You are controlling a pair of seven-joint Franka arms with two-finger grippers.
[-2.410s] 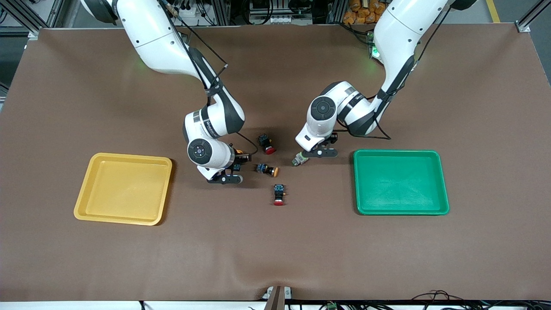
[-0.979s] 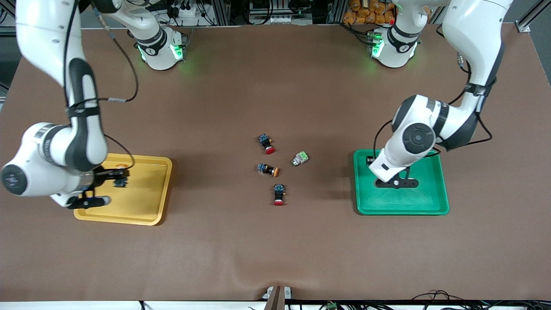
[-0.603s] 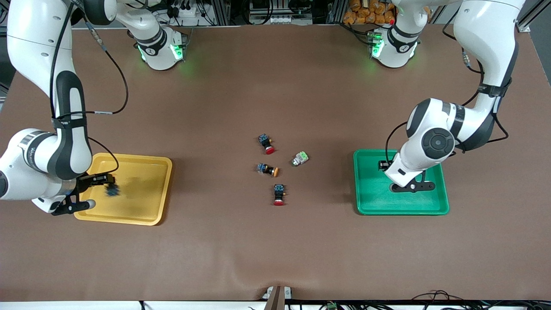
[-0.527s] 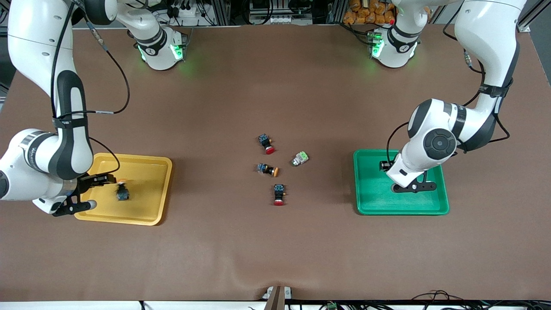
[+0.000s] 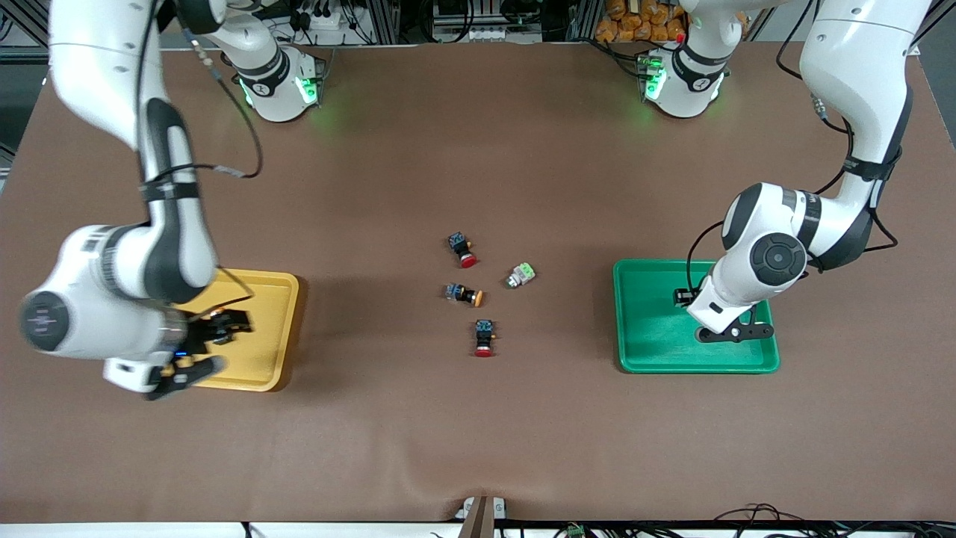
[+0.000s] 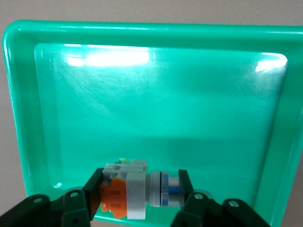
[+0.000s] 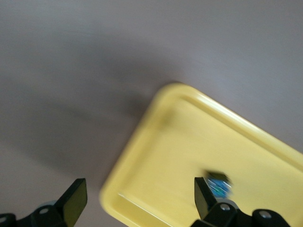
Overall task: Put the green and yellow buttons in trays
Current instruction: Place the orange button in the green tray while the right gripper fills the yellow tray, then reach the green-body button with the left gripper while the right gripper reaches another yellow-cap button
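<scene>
Red button [image 5: 484, 338]: on the cloth, nearest the front camera.
Right gripper [image 7: 137, 201]: fingers spread wide, empty, over the yellow tray [image 5: 272, 329]; a yellow-capped button [image 7: 217, 183] lies in that tray.
Left gripper [image 6: 139, 191]: clamped on a grey green-capped button [image 6: 137, 194], over the green tray [image 5: 650, 314].
Mid-table: yellow button [image 5: 464, 294], green button [image 5: 520, 275], another red one [image 5: 462, 249] farthest.

Evenly lit from overhead; glare streaks on the green tray [image 6: 156, 28] ahead of the left gripper [image 6: 140, 198]; right wrist view smeared, probably motion blur.
</scene>
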